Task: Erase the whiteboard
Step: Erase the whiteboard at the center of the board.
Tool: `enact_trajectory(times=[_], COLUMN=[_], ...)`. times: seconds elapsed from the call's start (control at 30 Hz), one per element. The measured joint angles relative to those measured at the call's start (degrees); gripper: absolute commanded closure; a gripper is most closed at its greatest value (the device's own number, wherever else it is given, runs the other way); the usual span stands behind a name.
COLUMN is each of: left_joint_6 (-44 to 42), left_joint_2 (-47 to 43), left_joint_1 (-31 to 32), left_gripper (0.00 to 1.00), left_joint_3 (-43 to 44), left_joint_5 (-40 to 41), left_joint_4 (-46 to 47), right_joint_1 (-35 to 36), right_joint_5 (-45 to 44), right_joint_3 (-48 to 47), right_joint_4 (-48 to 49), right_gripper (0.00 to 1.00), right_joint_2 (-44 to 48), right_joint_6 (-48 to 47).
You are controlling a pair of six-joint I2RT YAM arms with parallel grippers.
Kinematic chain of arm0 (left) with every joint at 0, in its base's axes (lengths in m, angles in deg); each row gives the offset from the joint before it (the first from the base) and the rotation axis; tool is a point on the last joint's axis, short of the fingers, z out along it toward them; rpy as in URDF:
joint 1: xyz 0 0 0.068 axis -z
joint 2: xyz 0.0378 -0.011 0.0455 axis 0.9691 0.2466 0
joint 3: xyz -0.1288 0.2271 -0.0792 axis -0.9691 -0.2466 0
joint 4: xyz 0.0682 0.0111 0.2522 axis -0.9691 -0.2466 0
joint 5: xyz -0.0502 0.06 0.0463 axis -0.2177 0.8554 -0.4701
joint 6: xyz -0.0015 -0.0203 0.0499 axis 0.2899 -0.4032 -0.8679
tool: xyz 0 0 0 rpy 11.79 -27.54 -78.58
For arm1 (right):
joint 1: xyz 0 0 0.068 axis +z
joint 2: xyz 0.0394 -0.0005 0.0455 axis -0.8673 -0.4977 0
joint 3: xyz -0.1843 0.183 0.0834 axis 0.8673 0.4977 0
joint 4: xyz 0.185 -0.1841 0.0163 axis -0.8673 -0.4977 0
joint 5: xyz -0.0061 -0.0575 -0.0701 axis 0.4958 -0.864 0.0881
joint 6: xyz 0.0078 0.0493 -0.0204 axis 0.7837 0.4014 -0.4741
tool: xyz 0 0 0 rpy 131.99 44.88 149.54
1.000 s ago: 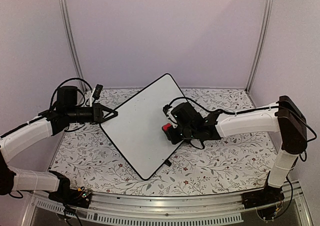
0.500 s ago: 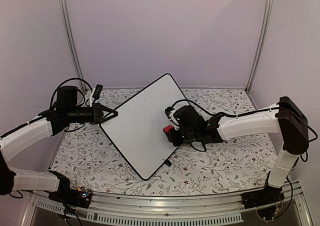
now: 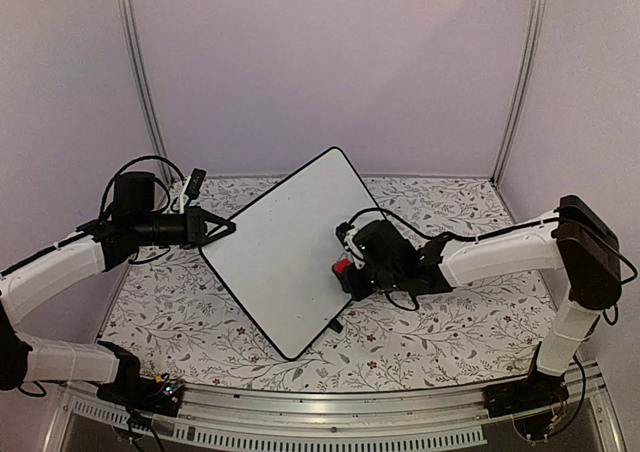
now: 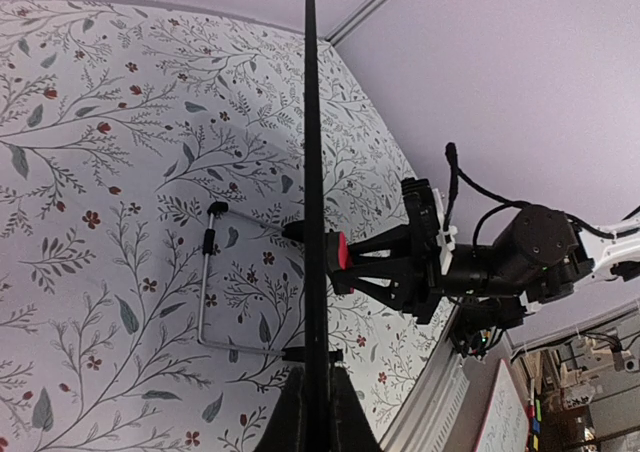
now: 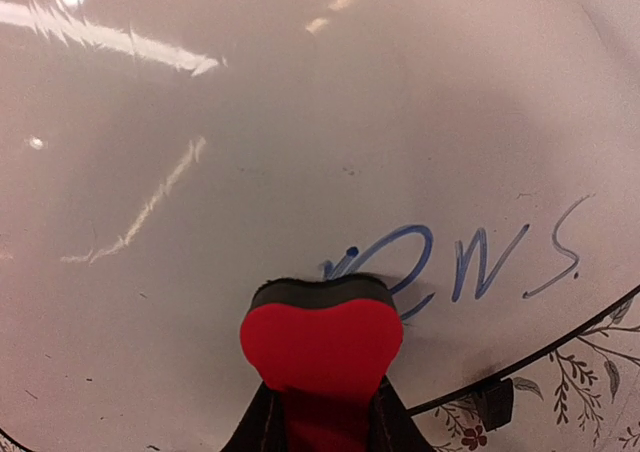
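The whiteboard (image 3: pixel 280 262) stands tilted on the flowered table, seen as a diamond from above. My left gripper (image 3: pixel 218 229) is shut on its left corner; the left wrist view shows the whiteboard's black frame (image 4: pixel 311 152) edge-on, pinched at my left gripper (image 4: pixel 312 417). My right gripper (image 3: pixel 352 270) is shut on a red eraser (image 3: pixel 342 268) pressed against the board's right side. In the right wrist view the eraser (image 5: pixel 322 340), held in my right gripper (image 5: pixel 322 417), has its dark felt edge on the whiteboard (image 5: pixel 250 122), touching the left end of blue handwriting (image 5: pixel 470 262).
A bent wire stand (image 4: pixel 205 292) props the board from behind. A small black foot (image 5: pixel 495 404) sits at the board's lower edge, also visible from above as a foot (image 3: pixel 337 325). Lilac walls enclose the table on three sides.
My right gripper has slid the eraser a little down and to the right along the board, toward its near edge. The left arm and the board have stayed still.
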State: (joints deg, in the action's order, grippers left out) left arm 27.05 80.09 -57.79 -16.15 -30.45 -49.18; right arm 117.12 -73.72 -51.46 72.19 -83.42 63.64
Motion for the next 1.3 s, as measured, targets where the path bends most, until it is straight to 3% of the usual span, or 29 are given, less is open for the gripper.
enact_trajectory(times=[0.7,1.3], left_joint_6=[0.0,0.0], left_joint_2=[0.0,0.0], left_joint_1=[0.0,0.0], left_gripper=[1.0,1.0], left_joint_3=[0.0,0.0], left_joint_5=[-0.2,-0.2], left_joint_4=[0.1,0.1], right_joint_1=[0.0,0.0], right_joint_5=[0.9,0.5], right_joint_3=[5.8,1.5], right_joint_4=[0.4,-5.0], right_gripper=[1.0,1.0], right_joint_2=[1.7,1.0], right_joint_6=[1.7,0.4])
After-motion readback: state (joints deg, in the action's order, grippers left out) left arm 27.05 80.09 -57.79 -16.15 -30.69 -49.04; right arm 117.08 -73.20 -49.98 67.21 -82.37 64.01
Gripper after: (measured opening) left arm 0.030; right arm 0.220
